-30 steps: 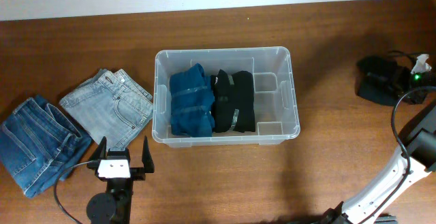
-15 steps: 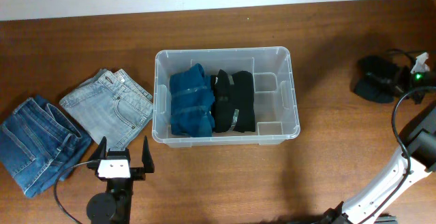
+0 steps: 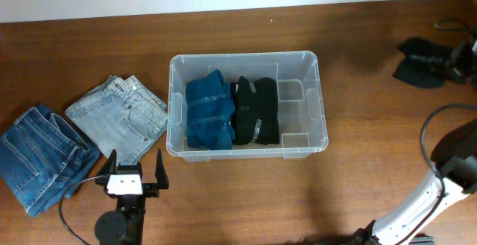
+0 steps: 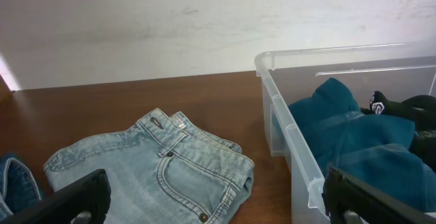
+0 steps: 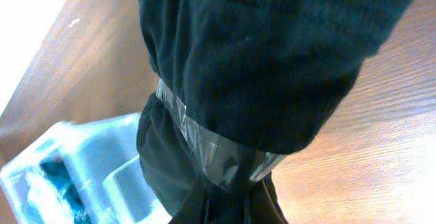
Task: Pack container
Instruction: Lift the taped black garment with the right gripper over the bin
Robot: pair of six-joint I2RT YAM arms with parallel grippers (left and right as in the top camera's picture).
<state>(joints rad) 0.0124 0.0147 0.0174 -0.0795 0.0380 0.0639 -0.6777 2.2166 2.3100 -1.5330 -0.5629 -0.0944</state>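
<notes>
We see the container point(image 3: 246, 56) resting on the table point(image 3: 358, 193), holding a teal bundle point(image 3: 210, 112) beside a black bundle point(image 3: 257, 111). Left of the container, by the light jeans point(image 3: 119, 118), our left gripper point(image 3: 135, 161) gapes wide. Far right of the container, our right gripper point(image 3: 456, 56) clamps a taped black roll point(image 3: 423, 51).

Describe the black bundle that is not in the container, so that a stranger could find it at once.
Start at the clear container in the middle of the table and look to the far right corner. There the right gripper holds a black bundle banded with clear tape; its black twin lies inside the container.
</notes>
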